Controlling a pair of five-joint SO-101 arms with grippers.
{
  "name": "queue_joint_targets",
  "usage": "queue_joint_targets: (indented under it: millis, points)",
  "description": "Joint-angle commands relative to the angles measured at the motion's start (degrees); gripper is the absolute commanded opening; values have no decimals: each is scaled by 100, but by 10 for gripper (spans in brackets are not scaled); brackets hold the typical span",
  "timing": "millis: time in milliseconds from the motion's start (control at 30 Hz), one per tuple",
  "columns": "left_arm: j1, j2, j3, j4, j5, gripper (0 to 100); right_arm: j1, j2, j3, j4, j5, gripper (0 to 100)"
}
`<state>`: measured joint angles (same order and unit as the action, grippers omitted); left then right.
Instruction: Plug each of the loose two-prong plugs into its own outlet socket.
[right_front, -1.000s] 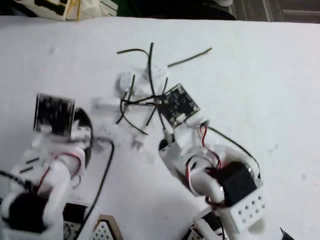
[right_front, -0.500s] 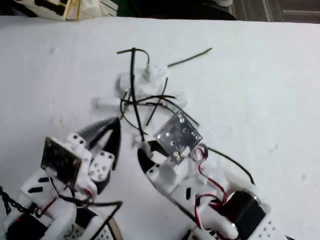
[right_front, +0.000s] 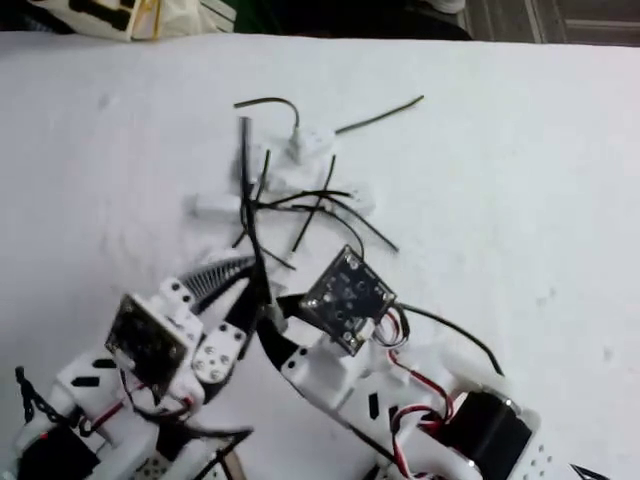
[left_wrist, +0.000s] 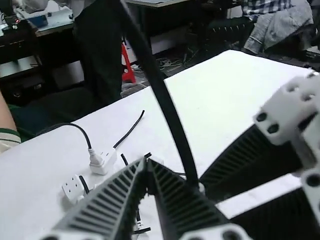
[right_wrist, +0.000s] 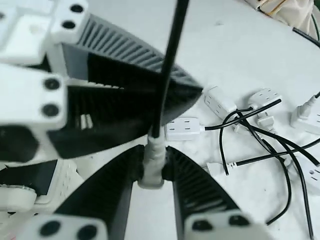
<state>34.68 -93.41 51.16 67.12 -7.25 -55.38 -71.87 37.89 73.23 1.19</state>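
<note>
My right gripper (right_front: 272, 322) (right_wrist: 154, 151) is shut on a white two-prong plug (right_wrist: 152, 165) and holds it above the table near the front. The plug's black cord (right_front: 246, 180) (left_wrist: 162, 97) rises from it toward the pile at the table's middle. My left gripper (right_front: 247, 277) (left_wrist: 146, 169) hangs just beside the held plug, its ribbed fingers (right_wrist: 130, 55) closed together on nothing, with the cord passing next to their tips. White outlet sockets (right_front: 268, 168) (right_wrist: 182, 128) and more corded plugs (left_wrist: 102, 160) lie tangled in the pile.
Loose black cords (right_front: 380, 115) stretch out from the pile to the far right. The white table (right_front: 520, 170) lies bare on both sides of it. A yellowish bag (right_front: 120, 15) sits at the far left edge. Both arm bodies crowd the near edge.
My right gripper has drawn back toward the near edge with the plug, pulling its cord up out of the pile. My left arm swung in beside it, fingers toward the plug.
</note>
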Motion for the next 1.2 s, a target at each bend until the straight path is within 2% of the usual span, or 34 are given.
queue_joint_targets:
  millis: [0, 333, 400, 467, 600, 733, 967, 1167]
  points:
    - [321, -13, -18, 79, -316, 22, -57, 92, -26, -127, -53, 17]
    - [295, -13, -35, 229, -343, 22, -57, 101, -26, -127, -62, 17]
    - [22, -22, -97, 229, -343, 22, -48, 101, -44, -136, -62, 17]
    - [-558, -22, -264, 237, -343, 22, -40, 110, -44, -127, -62, 17]
    - [-2316, -22, -642, 211, -352, 22, 259, 180, -26, -136, -53, 17]
    - [-3486, 4, -633, 193, -932, 22, 523, 769, -26, -277, -53, 17]
    - [-4927, -13, 387, 79, -1143, 22, 558, 2422, -26, -1244, -9, 17]
    - [-6677, -13, 1855, -967, -1143, 22, 532, 3767, -62, -2193, 0, 18]
